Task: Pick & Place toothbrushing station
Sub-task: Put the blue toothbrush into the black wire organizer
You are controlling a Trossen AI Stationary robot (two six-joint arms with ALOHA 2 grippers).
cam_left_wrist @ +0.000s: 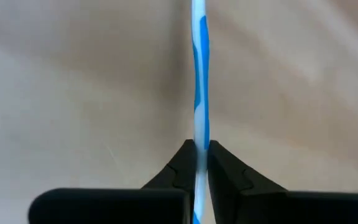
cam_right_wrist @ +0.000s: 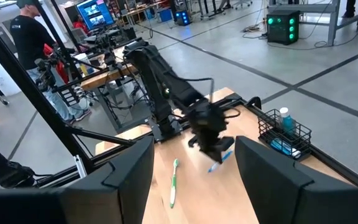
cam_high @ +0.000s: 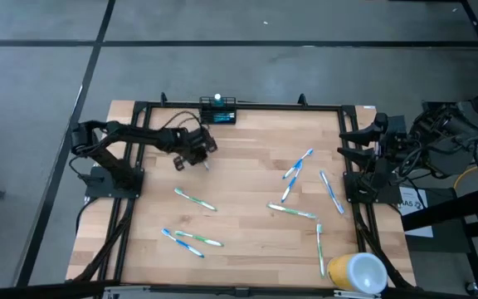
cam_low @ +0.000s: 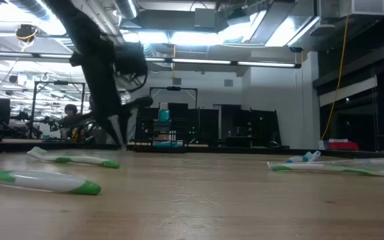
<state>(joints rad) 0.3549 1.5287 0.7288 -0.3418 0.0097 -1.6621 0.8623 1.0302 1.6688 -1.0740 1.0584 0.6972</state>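
The toothbrushing station, a small black wire-mesh caddy (cam_high: 219, 113), stands at the table's far edge with a bottle in it; the right wrist view also shows the caddy (cam_right_wrist: 284, 134). My left gripper (cam_high: 202, 156) is near it, to the caddy's near left, shut on a blue-and-white toothbrush (cam_left_wrist: 199, 74). My right gripper (cam_right_wrist: 194, 183) waits raised at the table's right edge, open and holding nothing. Several more toothbrushes lie flat on the wood, among them a green one (cam_high: 195, 199). My left gripper pinches the blue-and-white toothbrush's handle (cam_left_wrist: 200, 134) between its two fingers, which lie across it. The fingers slant down from the table's left side. The toothbrush sticks out below the fingertips (cam_right_wrist: 219, 159); whether its end rests on the table I cannot tell.
Blue toothbrushes (cam_high: 297, 170) lie right of centre, and green ones (cam_high: 191, 241) near the front left. A yellow-and-white cup (cam_high: 357, 272) lies at the near right corner. A black frame rims the table. A person (cam_right_wrist: 30, 37) stands in the room beyond the left arm.
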